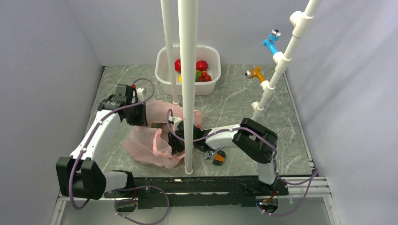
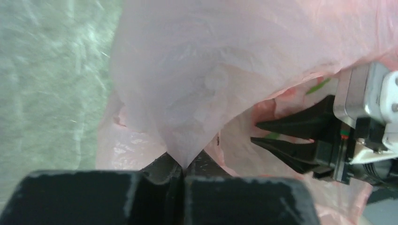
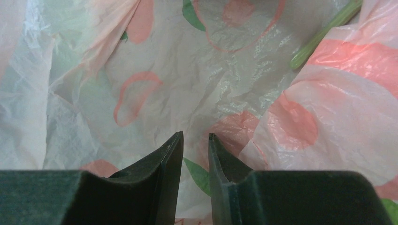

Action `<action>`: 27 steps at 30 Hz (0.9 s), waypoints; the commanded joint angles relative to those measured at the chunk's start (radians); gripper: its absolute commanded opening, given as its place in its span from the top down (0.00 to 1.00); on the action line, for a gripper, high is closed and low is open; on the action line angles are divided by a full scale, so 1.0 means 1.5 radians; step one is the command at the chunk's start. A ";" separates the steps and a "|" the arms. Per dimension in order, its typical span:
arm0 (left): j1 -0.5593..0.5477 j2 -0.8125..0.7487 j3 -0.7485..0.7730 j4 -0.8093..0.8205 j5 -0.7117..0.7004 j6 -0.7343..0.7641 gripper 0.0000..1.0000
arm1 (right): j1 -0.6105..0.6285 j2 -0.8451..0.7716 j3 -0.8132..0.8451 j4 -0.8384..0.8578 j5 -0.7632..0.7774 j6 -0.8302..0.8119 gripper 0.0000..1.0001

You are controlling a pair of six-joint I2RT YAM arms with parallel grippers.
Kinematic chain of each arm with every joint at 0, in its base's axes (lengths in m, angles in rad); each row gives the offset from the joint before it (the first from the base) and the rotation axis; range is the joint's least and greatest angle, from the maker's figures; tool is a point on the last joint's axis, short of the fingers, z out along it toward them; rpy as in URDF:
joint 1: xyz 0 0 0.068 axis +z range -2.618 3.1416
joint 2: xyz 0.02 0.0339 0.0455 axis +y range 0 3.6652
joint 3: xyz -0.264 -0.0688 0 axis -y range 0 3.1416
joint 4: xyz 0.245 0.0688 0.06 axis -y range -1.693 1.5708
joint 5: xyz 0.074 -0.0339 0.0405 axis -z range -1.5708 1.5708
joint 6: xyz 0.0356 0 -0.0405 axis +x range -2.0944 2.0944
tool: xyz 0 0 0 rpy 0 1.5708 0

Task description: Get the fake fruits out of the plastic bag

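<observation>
The pink plastic bag [image 1: 148, 140] lies crumpled on the table at centre left. My left gripper [image 1: 139, 115] is shut on a fold of the bag's edge [image 2: 184, 159] and holds it up. My right gripper [image 1: 176, 140] reaches into the bag's mouth. Its jaws [image 3: 195, 136] stand narrowly open with nothing between them, over the printed bag wall [image 3: 187, 89]. A green elongated piece [image 3: 324, 35] lies in a fold at the upper right. Red fruits [image 1: 202, 65], a green one [image 1: 198, 73] and a yellow one [image 1: 180, 78] lie in the white tub [image 1: 162, 70].
A thick white pole [image 1: 187, 93] stands mid-table, in front of the bag, and a thinner one behind it. An orange-handled tool [image 1: 218, 158] lies under my right arm. A white pipe stand [image 1: 277, 70] with blue and orange pieces rises at the right. Walls enclose the table.
</observation>
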 commanded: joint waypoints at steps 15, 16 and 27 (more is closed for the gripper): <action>0.005 -0.282 -0.039 0.054 0.233 -0.130 1.00 | -0.095 -0.007 0.160 -0.077 0.019 -0.057 0.56; 0.005 -0.312 -0.117 0.064 0.234 -0.147 1.00 | -0.094 -0.012 0.149 -0.075 0.015 -0.063 0.54; 0.005 -0.517 -0.230 -0.082 0.151 -0.189 1.00 | -0.097 -0.134 0.031 -0.036 -0.041 -0.097 0.30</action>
